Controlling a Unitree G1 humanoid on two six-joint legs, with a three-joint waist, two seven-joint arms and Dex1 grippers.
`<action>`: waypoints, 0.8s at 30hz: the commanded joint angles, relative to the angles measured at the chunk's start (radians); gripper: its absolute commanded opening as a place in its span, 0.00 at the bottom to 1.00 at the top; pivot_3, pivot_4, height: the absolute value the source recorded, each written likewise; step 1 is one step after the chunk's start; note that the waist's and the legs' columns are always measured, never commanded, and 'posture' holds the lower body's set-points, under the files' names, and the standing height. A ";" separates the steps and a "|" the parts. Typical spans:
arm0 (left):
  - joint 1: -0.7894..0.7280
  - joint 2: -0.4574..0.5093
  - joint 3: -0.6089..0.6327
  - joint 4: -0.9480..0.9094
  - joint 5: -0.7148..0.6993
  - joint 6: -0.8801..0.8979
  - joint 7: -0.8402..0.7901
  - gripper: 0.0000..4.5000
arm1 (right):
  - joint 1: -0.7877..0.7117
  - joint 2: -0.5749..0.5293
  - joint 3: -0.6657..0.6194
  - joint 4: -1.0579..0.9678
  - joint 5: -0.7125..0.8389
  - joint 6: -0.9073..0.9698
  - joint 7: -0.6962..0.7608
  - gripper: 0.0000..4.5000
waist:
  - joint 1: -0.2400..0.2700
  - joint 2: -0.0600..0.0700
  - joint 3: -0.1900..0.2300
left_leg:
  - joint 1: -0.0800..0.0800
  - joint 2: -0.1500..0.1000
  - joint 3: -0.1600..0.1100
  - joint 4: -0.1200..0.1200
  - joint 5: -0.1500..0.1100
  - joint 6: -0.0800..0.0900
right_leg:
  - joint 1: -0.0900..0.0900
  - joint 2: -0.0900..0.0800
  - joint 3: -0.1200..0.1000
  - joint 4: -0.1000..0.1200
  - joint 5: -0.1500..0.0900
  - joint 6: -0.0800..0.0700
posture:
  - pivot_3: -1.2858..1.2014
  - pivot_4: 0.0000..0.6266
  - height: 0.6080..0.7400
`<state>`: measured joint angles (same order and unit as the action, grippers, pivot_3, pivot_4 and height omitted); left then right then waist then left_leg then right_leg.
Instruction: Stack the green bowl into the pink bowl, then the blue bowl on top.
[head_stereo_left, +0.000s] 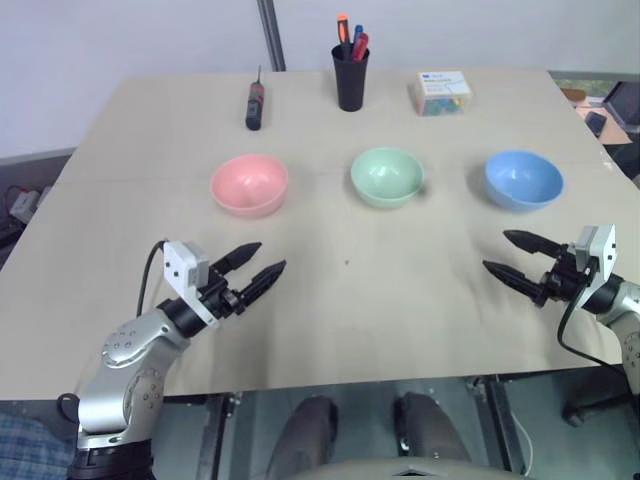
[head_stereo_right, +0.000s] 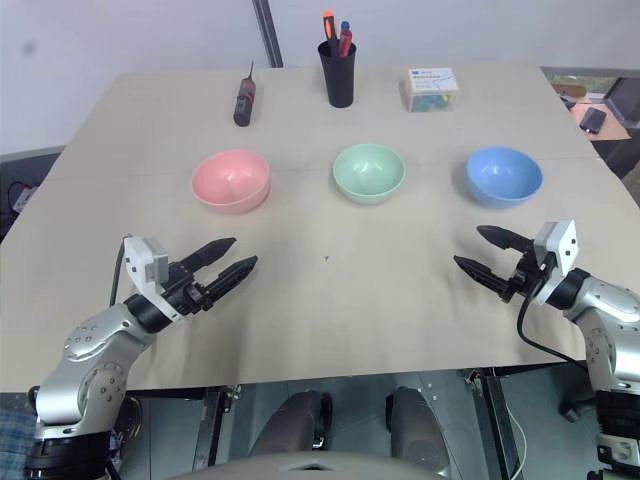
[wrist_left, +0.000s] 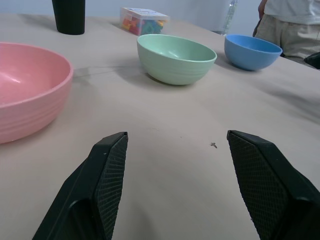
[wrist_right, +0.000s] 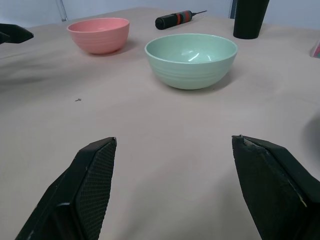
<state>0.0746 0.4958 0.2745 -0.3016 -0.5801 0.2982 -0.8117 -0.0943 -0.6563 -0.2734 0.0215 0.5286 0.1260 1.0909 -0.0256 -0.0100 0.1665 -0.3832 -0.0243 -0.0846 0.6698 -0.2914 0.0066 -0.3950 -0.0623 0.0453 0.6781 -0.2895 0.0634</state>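
hovering level over table (head_stereo_left: 330, 290), left fingers (head_stereo_left: 262, 278), right fingers (head_stereo_left: 505, 274) spread, empty.

Bright, even light is falling from above. The bowls are casting soft shadows on the table (head_stereo_left: 330, 290). Nothing is blurring.

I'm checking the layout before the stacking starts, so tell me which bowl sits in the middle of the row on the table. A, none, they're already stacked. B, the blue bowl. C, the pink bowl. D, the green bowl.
D: the green bowl stands between the pink bowl on the robot's left and the blue bowl on its right, all three apart on the table.
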 joint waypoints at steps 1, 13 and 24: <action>-0.021 0.012 0.016 -0.016 -0.013 -0.017 -0.001 0.75 | -0.007 -0.012 -0.028 -0.020 0.012 -0.019 0.002 0.86 | 0.001 0.000 0.000 | 0.000 0.000 0.000 0.000 0.000 0.000 | 0.000 0.000 0.000 0.000 0.000 0.000 | 0.52 0.24 1.00; -0.075 0.016 -0.016 0.006 -0.001 -0.002 0.003 0.75 | 0.011 -0.010 -0.015 -0.062 -0.003 -0.015 -0.010 0.86 | 0.012 0.000 0.000 | 0.000 0.000 0.000 0.000 0.001 -0.002 | 0.000 0.001 -0.001 0.000 0.000 0.000 | 0.52 0.24 1.00; -0.112 0.023 -0.025 0.015 0.001 0.073 0.066 0.75 | 0.013 -0.001 -0.011 -0.101 0.016 -0.008 -0.010 0.86 | 0.012 0.000 0.000 | 0.000 0.000 0.000 0.000 0.001 -0.002 | 0.000 0.003 0.000 0.000 0.000 0.000 | 0.52 0.24 1.00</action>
<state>-0.0230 0.5057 0.2362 -0.2843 -0.5736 0.3460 -0.7761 -0.0817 -0.6560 -0.2725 -0.0283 0.5196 0.1267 1.0790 -0.0132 -0.0100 0.1665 -0.3832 -0.0245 -0.0848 0.6701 -0.2905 0.0052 -0.3949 -0.0587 0.0450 0.6784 -0.2895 0.0634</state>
